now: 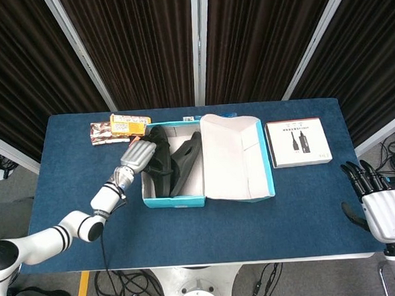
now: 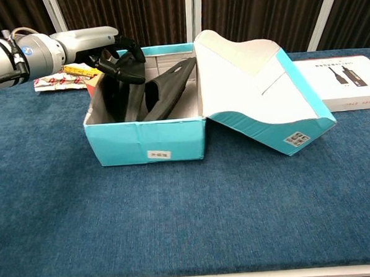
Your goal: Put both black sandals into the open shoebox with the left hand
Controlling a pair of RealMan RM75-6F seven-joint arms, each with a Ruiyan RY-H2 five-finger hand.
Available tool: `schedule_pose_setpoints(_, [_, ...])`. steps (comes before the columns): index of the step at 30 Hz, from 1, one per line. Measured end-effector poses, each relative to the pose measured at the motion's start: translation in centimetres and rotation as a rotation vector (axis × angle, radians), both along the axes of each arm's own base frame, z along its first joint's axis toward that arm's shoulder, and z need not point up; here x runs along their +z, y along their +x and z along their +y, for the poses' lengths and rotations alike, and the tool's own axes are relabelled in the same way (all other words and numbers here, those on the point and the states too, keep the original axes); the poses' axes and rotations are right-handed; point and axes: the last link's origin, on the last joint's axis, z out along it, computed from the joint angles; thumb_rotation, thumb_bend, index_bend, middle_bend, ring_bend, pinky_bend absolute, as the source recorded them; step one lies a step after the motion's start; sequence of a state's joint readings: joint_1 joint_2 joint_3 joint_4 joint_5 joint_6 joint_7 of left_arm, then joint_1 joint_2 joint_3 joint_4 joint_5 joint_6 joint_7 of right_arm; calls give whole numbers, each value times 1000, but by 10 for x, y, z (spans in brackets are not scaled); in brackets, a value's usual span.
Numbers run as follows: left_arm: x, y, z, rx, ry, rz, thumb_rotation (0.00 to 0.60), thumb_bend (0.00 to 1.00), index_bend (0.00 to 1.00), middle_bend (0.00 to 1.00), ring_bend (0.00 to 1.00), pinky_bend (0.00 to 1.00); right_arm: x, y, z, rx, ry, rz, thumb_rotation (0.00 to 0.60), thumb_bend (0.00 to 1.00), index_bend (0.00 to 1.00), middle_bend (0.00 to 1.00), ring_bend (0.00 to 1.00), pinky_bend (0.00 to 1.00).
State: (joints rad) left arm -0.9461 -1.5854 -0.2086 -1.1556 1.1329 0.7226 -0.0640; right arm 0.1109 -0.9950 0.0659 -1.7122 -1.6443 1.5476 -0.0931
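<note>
An open turquoise shoebox (image 1: 174,201) is seen on a blue-covered table (image 1: 73,174), its hinged lid (image 1: 234,156) thrown back to the robot's right. Both black sandals are inside the box, standing on edge and leaning rather than lying flat. The first sandal (image 2: 122,92) is propped against the box's left wall, with its strap sticking up above the rim. The second sandal (image 2: 167,90) is tilted beside it, nearer the lid.

The left hand (image 2: 109,52) is held at the far left corner of the box, and its dark fingers (image 2: 122,62) are curled over the strap of the first sandal. The hand appears clamped on that sandal, not yet released.

The right hand (image 1: 382,208) is seen only in the head view, off the table's right edge, with its fingers apart and nothing in it.

The task is judged nearly complete: both sandals are contained, and what seems left is for the left hand to let go and be withdrawn, perhaps after the first sandal is settled lower.

Snack packets (image 1: 120,127) lie behind the box at the far left, and a white flat carton (image 1: 298,143) lies to the right of the lid.
</note>
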Motion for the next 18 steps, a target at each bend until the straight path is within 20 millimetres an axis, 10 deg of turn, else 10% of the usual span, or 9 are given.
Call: schedule_pose_setpoints(18, [-4,-40,1,153,4,-20,482,110,255,180,51,210,0,1,1,5,3,0,600,242,74,100,52,238])
